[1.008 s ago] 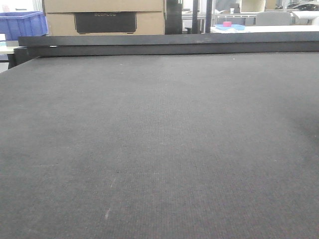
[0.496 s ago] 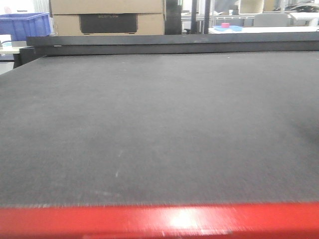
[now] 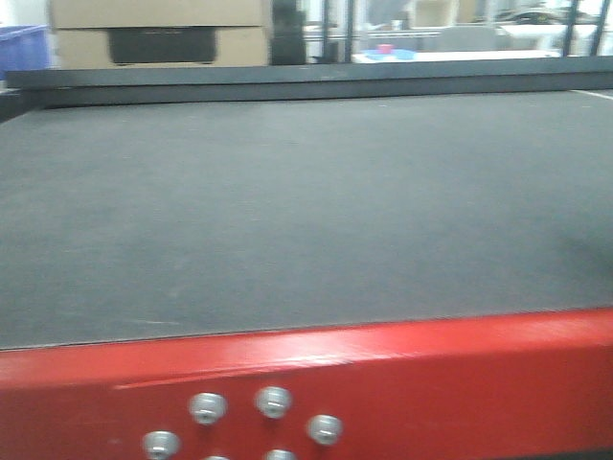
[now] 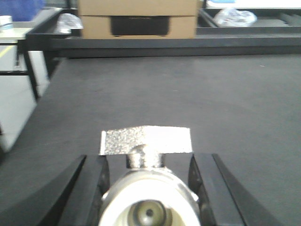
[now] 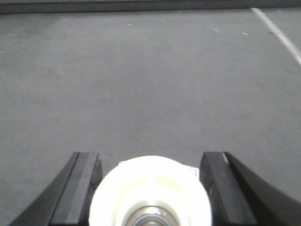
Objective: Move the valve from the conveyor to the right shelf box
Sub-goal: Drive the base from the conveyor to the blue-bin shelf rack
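The conveyor (image 3: pixel 306 211) is a wide dark grey belt filling the front view, with a dark rail (image 3: pixel 287 84) along its far edge. No valve lies on the part of the belt seen in the front view. In the left wrist view my left gripper (image 4: pixel 148 162) is shut on a metal valve (image 4: pixel 146 141) with a flat silvery handle, held above the belt (image 4: pixel 197 94). In the right wrist view my right gripper (image 5: pixel 149 162) is shut on another valve (image 5: pixel 149 188), seen as a white round end, over the belt (image 5: pixel 150 70). The right shelf box is out of view.
A red metal frame (image 3: pixel 402 374) with several bolts (image 3: pixel 273 401) runs along the belt's near edge. Behind the conveyor stand a cardboard box (image 3: pixel 158 29) and a blue bin (image 3: pixel 19 48). A white line (image 5: pixel 277 33) crosses the belt at the right.
The front view has pulled back from the belt. The red frame came into view at the bottom and rose, its bolts now showing. The background has shifted left.
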Robot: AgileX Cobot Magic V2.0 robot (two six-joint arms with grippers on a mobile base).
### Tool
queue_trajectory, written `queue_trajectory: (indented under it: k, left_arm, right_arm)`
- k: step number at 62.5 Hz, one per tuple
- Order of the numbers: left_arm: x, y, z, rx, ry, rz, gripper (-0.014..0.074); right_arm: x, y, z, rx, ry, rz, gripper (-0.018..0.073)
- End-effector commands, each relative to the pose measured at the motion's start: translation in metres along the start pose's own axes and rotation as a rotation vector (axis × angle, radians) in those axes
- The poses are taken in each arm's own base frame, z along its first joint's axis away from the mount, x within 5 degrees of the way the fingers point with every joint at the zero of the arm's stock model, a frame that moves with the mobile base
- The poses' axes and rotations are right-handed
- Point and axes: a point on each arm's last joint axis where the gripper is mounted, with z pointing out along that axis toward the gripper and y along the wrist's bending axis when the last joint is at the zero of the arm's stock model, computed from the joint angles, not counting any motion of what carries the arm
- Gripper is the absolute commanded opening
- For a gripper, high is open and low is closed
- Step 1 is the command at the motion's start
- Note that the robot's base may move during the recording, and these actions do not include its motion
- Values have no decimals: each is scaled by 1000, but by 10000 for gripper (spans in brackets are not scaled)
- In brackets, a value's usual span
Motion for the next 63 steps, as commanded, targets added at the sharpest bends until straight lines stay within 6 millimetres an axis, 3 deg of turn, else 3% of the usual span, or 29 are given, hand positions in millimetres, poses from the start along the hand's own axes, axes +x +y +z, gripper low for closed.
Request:
queue_trajectory:
  k: [1,63]
  left_arm:
    - [-7,0,-3,-7,-67,-11,-111]
    - [-7,0,-3,-7,-67,-11,-111]
  right_arm:
    - [-10,-1,-4,14,-94,-13,-165]
    - [-10,-1,-4,14,-94,-13,-165]
